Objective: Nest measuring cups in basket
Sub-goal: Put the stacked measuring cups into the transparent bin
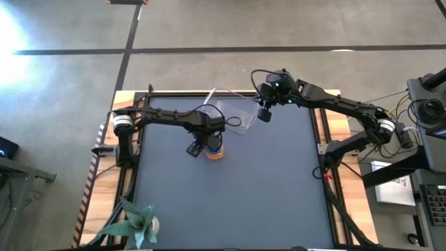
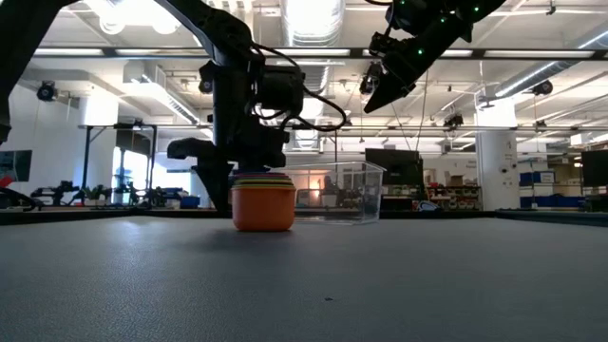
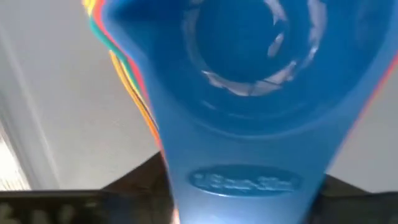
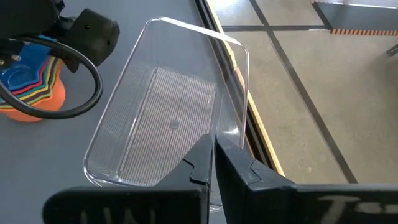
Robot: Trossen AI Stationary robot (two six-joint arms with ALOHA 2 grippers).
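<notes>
One nested stack of measuring cups (image 1: 214,151) beside bare clear basket (image 1: 233,115); left claw (image 1: 206,146) on stack, grip unclear; right claw (image 4: 214,163) together.

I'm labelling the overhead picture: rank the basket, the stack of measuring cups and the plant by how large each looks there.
1. Plant, largest, though cut by the picture's edge.
2. Basket.
3. Stack of measuring cups, smallest, partly hidden under the left gripper.

Looks like a large open robotics lab or industrial workshop: beyond the dark table (image 2: 380,275), exposed ceiling ducts (image 2: 313,24) and strip lights, a white column (image 2: 494,171), workbenches with monitors (image 2: 394,169), and, beside the table, bare concrete floor (image 1: 279,24) marked with dark tape lines.
</notes>
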